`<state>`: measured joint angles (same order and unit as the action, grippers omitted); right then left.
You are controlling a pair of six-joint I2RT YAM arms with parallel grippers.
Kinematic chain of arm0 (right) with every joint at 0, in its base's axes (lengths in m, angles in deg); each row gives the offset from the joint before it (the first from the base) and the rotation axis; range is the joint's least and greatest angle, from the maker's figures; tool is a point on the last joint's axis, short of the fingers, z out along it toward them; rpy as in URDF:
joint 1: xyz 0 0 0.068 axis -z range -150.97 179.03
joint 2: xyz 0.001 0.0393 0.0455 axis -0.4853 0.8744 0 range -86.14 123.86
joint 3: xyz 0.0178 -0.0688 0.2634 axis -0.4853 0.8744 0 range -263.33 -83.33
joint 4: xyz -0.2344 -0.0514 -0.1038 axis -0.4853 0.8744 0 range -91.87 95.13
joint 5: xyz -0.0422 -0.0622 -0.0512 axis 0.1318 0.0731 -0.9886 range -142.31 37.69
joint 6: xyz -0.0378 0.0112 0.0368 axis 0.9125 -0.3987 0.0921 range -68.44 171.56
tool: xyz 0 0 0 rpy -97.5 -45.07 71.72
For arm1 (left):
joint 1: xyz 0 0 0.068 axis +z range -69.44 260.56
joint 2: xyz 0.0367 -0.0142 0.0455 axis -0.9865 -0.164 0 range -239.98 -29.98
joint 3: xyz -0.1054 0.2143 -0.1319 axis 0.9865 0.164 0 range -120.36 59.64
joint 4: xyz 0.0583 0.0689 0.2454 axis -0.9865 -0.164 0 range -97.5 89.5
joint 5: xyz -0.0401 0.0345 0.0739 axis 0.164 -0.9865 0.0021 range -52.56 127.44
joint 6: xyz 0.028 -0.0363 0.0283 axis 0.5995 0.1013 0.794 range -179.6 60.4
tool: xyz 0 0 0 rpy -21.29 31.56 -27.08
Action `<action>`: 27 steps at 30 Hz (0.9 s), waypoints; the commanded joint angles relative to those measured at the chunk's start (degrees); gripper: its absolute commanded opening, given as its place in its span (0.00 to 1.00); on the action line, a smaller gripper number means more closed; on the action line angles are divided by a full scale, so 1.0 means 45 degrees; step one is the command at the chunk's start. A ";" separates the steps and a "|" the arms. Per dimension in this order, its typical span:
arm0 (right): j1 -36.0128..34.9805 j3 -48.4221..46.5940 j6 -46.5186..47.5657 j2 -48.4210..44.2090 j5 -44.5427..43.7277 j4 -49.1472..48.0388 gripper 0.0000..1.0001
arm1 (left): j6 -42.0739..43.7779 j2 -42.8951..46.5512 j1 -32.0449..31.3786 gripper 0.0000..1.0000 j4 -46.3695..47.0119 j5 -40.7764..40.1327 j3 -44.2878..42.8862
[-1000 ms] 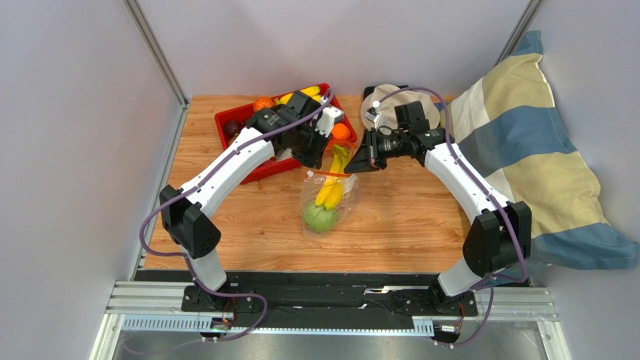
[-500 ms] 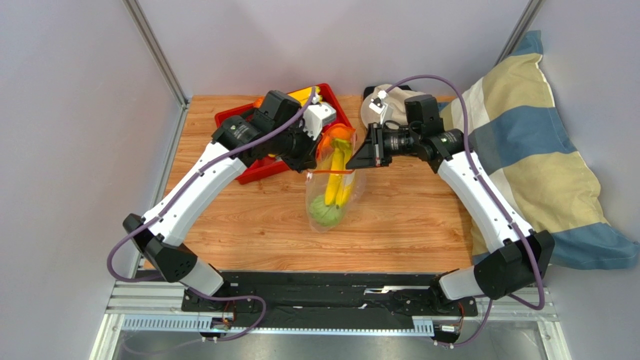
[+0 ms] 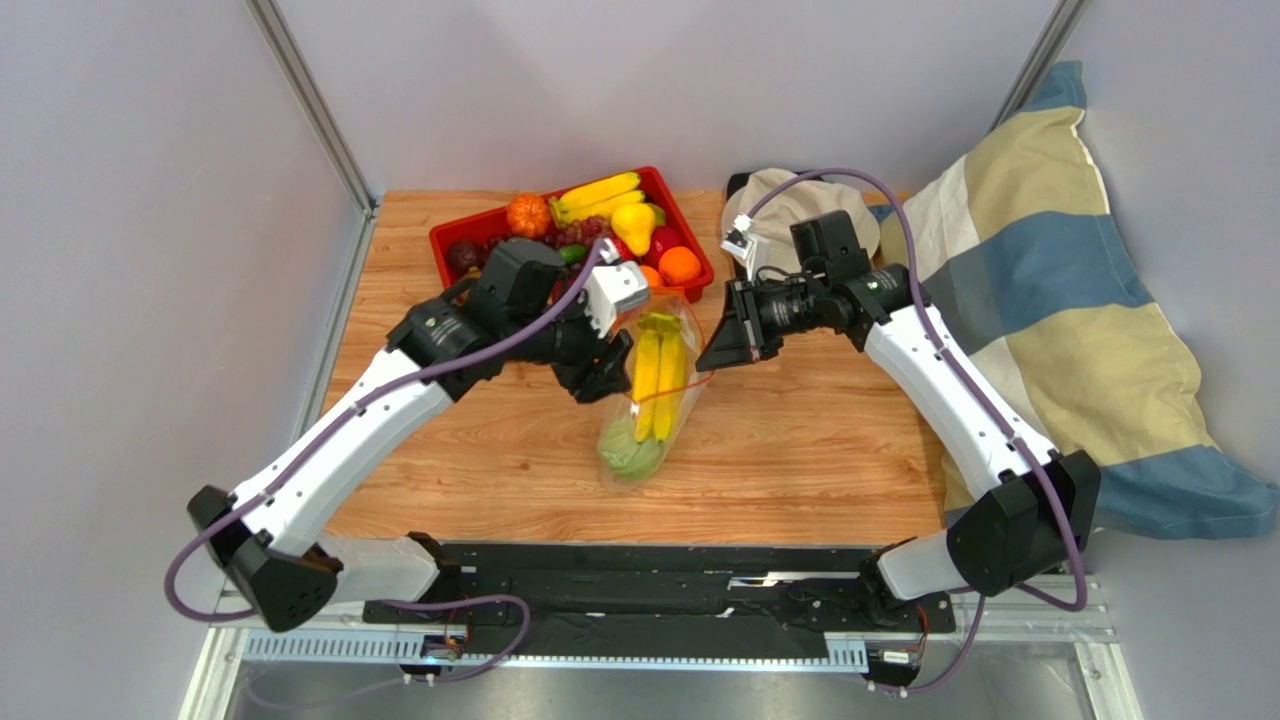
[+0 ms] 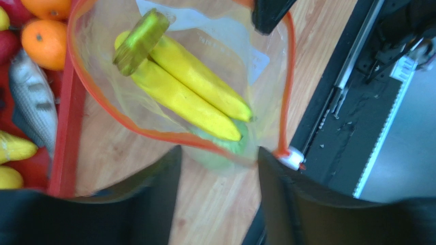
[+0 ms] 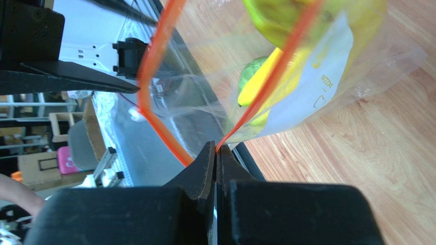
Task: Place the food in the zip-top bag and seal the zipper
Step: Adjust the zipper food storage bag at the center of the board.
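Note:
The clear zip-top bag [image 3: 657,393] hangs open above the table, with yellow bananas [image 4: 189,92] and a green round ball [image 3: 624,447] inside. Its orange-red zipper [image 4: 287,92] rings the mouth, and the white slider [image 4: 290,157] sits beside my left finger. My right gripper [image 5: 216,150] is shut on the zipper's far end [image 3: 706,354] and holds the bag up. On the bag's left, my left gripper [image 4: 217,161] is open with the near rim just past its fingertips, not pinched. More food, such as oranges [image 4: 46,41], a grey fish [image 4: 33,104] and bananas [image 3: 598,192], lies in the red tray [image 3: 451,240].
A striped pillow [image 3: 1052,300] fills the right side. A beige cloth [image 3: 781,203] lies at the back behind my right arm. The black and silver mounting rail [image 3: 661,578] runs along the table's near edge. Grey walls close in the left and back.
My left gripper has opened and drawn back toward the near left, off the tray. The bananas are still in the bag. My right gripper still holds the zipper, at about the same height.

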<state>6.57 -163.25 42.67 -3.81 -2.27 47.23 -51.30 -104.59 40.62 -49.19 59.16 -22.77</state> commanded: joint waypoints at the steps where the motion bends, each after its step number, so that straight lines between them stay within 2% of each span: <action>1: -0.0185 -0.0013 0.2341 -0.0852 -0.0319 0.0143 0.00 | 0.0307 0.2121 0.0515 0.88 0.1868 -0.0152 0.1533; 3: -0.0321 -0.0189 0.2812 -0.0892 -0.0378 0.0201 0.00 | 0.0460 0.1953 0.1062 0.89 0.2654 -0.0235 0.1499; 7: -0.0536 -0.0423 0.4021 -0.0912 -0.0534 0.0435 0.00 | -0.0357 -0.1027 0.1882 0.84 0.1896 -0.1037 -0.0900; 12: -0.0712 -0.0716 0.4767 -0.0872 -0.0710 0.0943 0.00 | -0.0204 -0.2657 0.2587 0.85 0.1620 0.0834 -0.2876; 14: -0.0712 -0.0697 0.4884 -0.0911 -0.0749 0.1002 0.00 | 0.0186 -0.2873 0.2587 0.81 0.1872 0.1479 -0.3228; 18: -0.0712 -0.0638 0.4904 -0.0989 -0.0691 0.0944 0.00 | 0.2390 -0.2523 0.2587 0.74 0.2964 0.4969 -0.2685; 22: -0.0712 -0.0561 0.4807 -0.1048 -0.0730 0.0924 0.00 | 0.3777 -0.1431 0.2587 0.74 0.6302 0.6284 -0.0499; 23: -0.0693 -0.0425 0.4748 -0.1106 -0.0749 0.0924 0.00 | 0.5000 -0.1370 0.2549 0.74 0.7197 0.6674 0.0201; 25: -0.0673 -0.0229 0.4612 -0.1301 -0.0691 0.0866 0.00 | 0.6061 -0.1660 0.2296 0.73 0.7401 0.7029 0.0403; 27: -0.0693 0.0103 0.4475 -0.1458 -0.0710 0.0691 0.00 | 0.7425 -0.2168 0.2178 0.72 0.6623 0.7554 -0.0141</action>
<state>3.67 -163.66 62.59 -6.59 -5.81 52.11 -33.36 -111.82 51.74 -25.06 84.01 -22.27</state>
